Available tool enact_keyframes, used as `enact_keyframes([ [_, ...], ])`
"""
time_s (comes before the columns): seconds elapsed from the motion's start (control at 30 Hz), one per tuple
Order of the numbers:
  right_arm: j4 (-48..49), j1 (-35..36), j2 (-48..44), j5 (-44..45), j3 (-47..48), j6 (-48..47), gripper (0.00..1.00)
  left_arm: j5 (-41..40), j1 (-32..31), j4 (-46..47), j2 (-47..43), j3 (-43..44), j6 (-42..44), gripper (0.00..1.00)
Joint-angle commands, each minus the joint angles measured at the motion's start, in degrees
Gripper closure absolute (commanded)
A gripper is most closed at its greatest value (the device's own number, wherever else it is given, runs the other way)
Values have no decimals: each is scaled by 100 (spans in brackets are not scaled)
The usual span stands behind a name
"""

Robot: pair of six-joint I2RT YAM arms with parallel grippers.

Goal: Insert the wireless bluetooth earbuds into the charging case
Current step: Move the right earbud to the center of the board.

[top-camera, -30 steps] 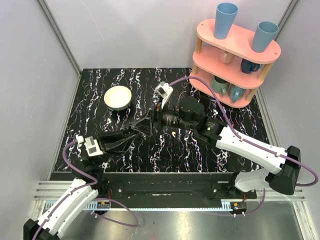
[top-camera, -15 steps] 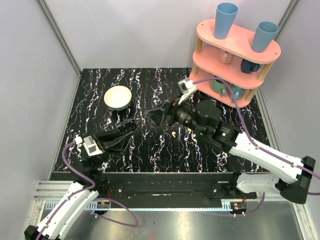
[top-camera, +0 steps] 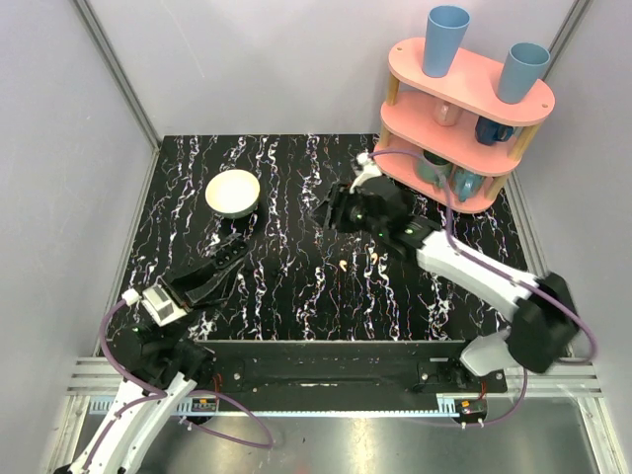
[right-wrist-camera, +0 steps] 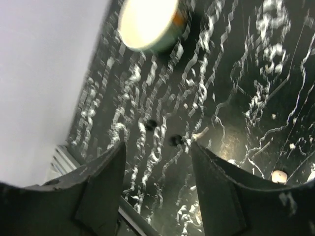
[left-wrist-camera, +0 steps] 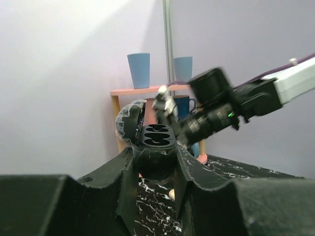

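Note:
My left gripper [left-wrist-camera: 155, 158] is shut on the charging case [left-wrist-camera: 155, 142], a dark marbled box held upright with its lid open and two dark, empty slots showing. In the top view this gripper [top-camera: 229, 255] is at the left middle of the table. Two tiny cream earbuds [top-camera: 342, 266] [top-camera: 376, 259] lie loose on the marbled tabletop near the centre. One small cream piece [right-wrist-camera: 279, 175] shows at the lower right of the right wrist view. My right gripper [top-camera: 331, 210] is open and empty above the table, behind the earbuds; its fingers [right-wrist-camera: 106, 169] stand wide apart.
A round cream bowl [top-camera: 233, 193] sits at the back left and also shows in the right wrist view [right-wrist-camera: 150, 22]. A pink three-tier shelf [top-camera: 464, 109] with blue cups and mugs stands at the back right. Grey walls enclose the table.
The two grippers were together at the table's centre and have parted. My right gripper has swung back and to the right. My left gripper has drawn back to the left with the case.

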Motion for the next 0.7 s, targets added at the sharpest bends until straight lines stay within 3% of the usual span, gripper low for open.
enact_keyframes([
  [0.0,-96,-170,1165,-1582,365,-101,38,-146,-10,-310,-369,129,191,100],
  [0.13,-88,-170,2613,-2321,998,-173,43,64,-10,-389,-423,155,243,100],
  [0.23,105,-170,3099,-2586,1227,-94,44,196,-10,-328,-449,146,261,100],
  [0.67,483,-143,4085,-3095,1746,12,45,285,-1,-231,-449,102,235,100],
])
